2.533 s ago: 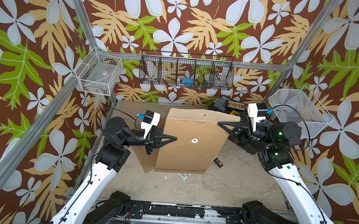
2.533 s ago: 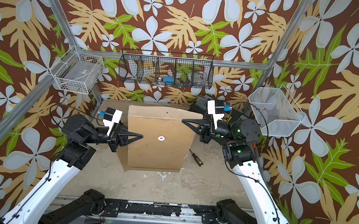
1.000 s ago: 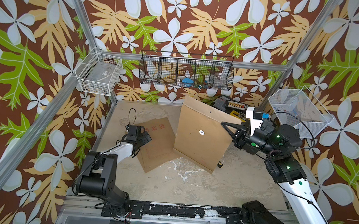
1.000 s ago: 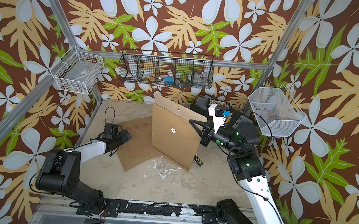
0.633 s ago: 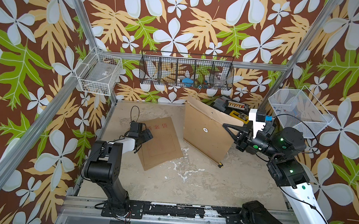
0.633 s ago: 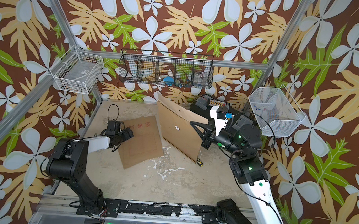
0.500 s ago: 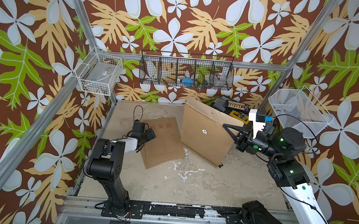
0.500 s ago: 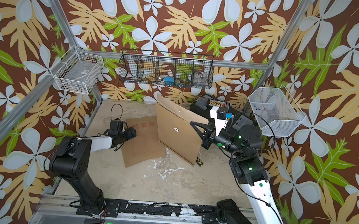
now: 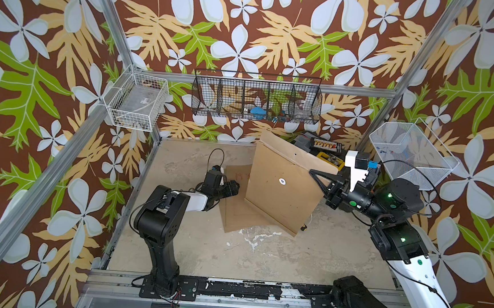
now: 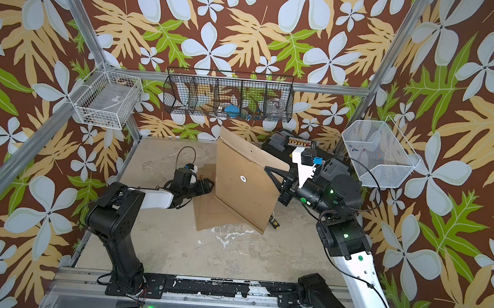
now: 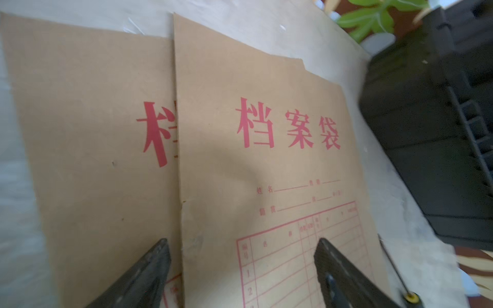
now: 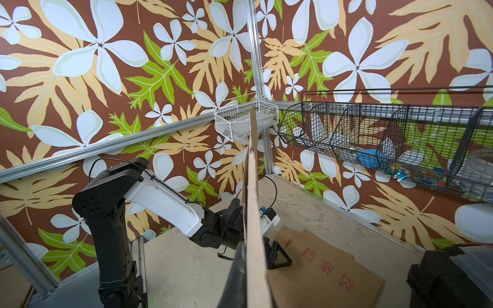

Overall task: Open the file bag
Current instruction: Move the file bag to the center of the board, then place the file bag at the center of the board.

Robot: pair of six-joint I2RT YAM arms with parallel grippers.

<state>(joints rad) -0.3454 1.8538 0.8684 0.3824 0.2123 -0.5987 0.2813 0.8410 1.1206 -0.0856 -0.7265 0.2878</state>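
Right gripper clamping raised file bag, which is hiding part of flat bags; left gripper hovering, jaws apart.

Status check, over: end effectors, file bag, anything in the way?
Left end effector open, low by flat second bag. Right end effector shut on file bag edge, bag raised, tilted. Screwdriver lies by its lower corner.

Robot lab cell: aluminium frame, floral wall panels, wire baskets.
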